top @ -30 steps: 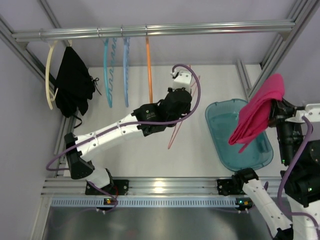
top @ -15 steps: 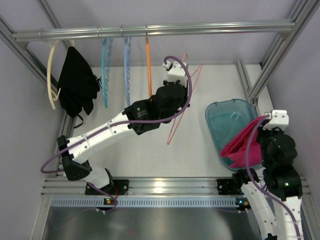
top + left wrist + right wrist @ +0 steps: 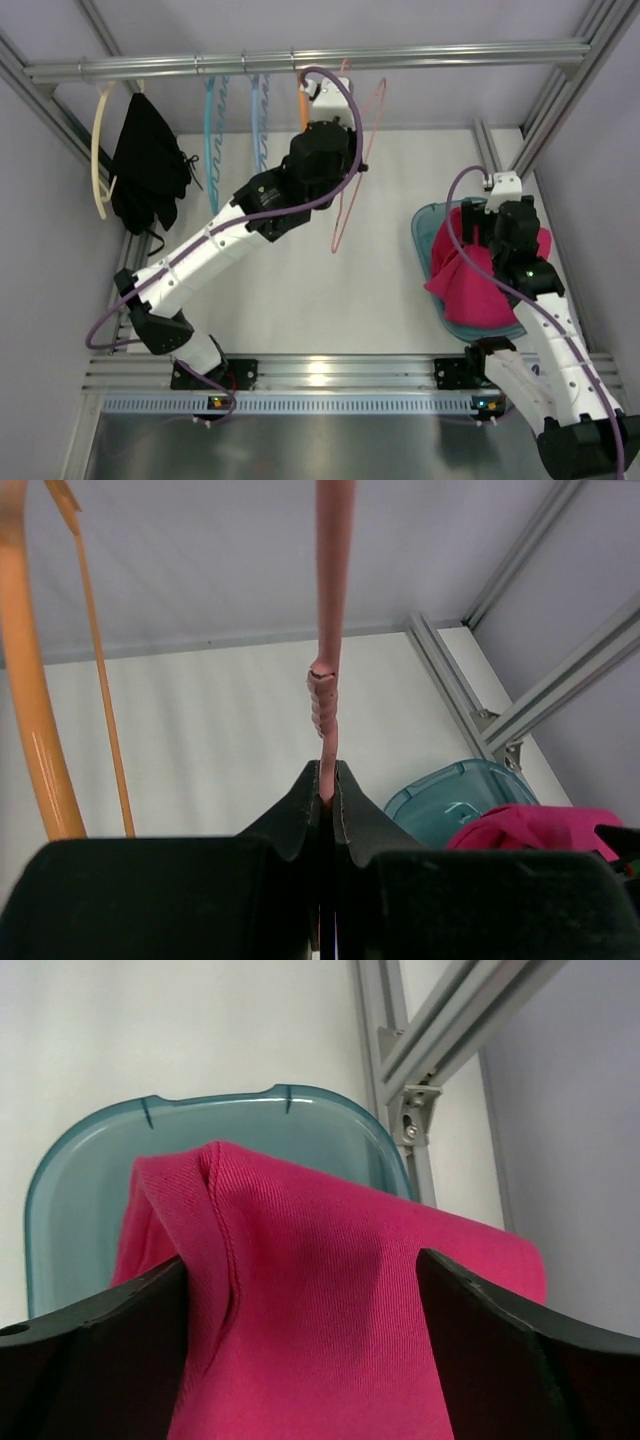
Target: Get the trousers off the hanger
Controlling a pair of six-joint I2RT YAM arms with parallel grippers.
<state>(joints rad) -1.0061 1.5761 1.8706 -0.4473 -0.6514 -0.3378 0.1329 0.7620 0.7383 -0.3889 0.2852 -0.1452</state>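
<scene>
Left tool [image 3: 327, 792]: fingers pressed together on the rod of the hanger [image 3: 330, 600] just below its twisted neck, which rises straight above them. The left arm reaches up and back, placing the hanger just below the rail [image 3: 450, 55] and just beside the orange hanger [image 3: 30, 730].

Right tool [image 3: 302, 1260]: fingers set wide apart, with the fabric of the trousers [image 3: 330, 1290] filling the gap and touching both. Whether they press on the fabric cannot be determined.

Trousers: off the hanger and well apart from it, bunched over the teal bin [image 3: 425, 225] at the right of the worktop [image 3: 300, 300]. The lower folds hang inside the bin rim.
</scene>
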